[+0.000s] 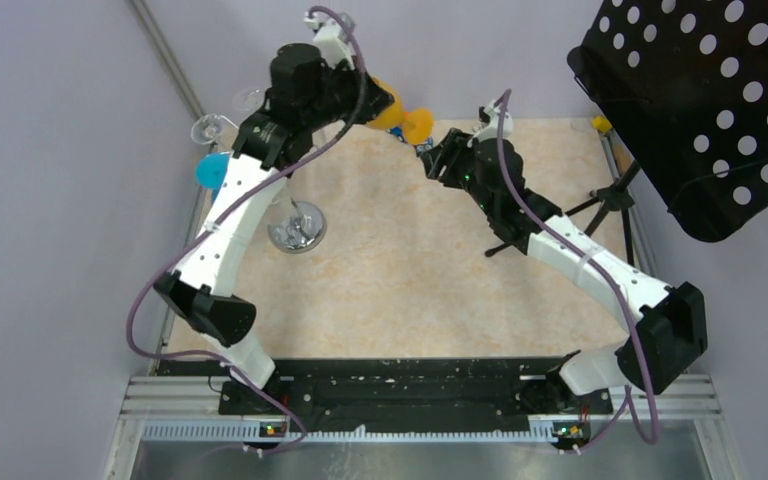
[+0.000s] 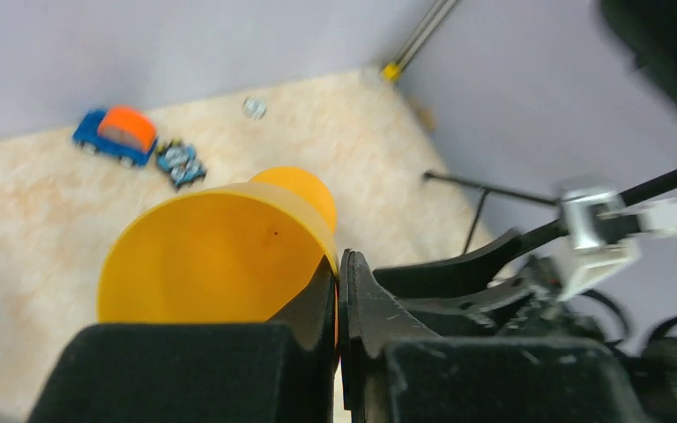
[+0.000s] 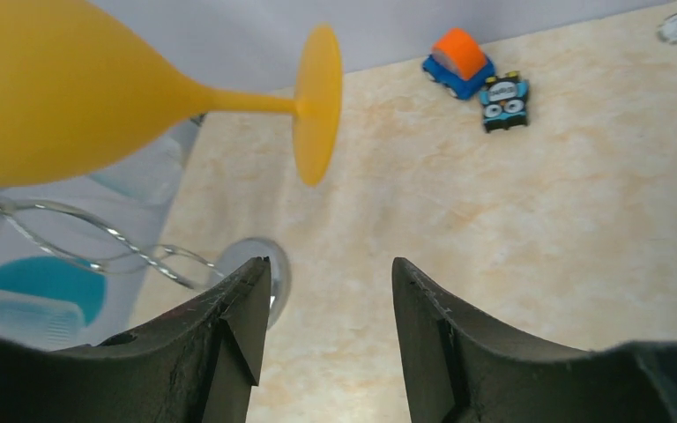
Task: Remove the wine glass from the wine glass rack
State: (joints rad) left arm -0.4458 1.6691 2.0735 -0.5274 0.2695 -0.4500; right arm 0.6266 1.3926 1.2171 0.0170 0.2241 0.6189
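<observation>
An orange wine glass (image 1: pixel 397 110) hangs in the air, lying sideways over the far middle of the table. My left gripper (image 2: pixel 339 284) is shut on the rim of its bowl (image 2: pixel 212 256). The glass's stem and round foot (image 3: pixel 317 101) point toward my right gripper (image 3: pixel 331 282), which is open and empty just below the foot. The wine glass rack (image 1: pixel 297 228) stands at the left, its chrome wire arms (image 3: pixel 97 251) and mirrored base behind my right gripper's left finger. The orange glass is clear of the rack.
A blue glass (image 1: pixel 210 172) and clear glasses (image 1: pixel 208 128) hang on the rack. A blue and orange toy car (image 3: pixel 458 57) and a small toy (image 3: pixel 504 101) lie at the far edge. A black perforated music stand (image 1: pixel 700 100) overhangs the right side.
</observation>
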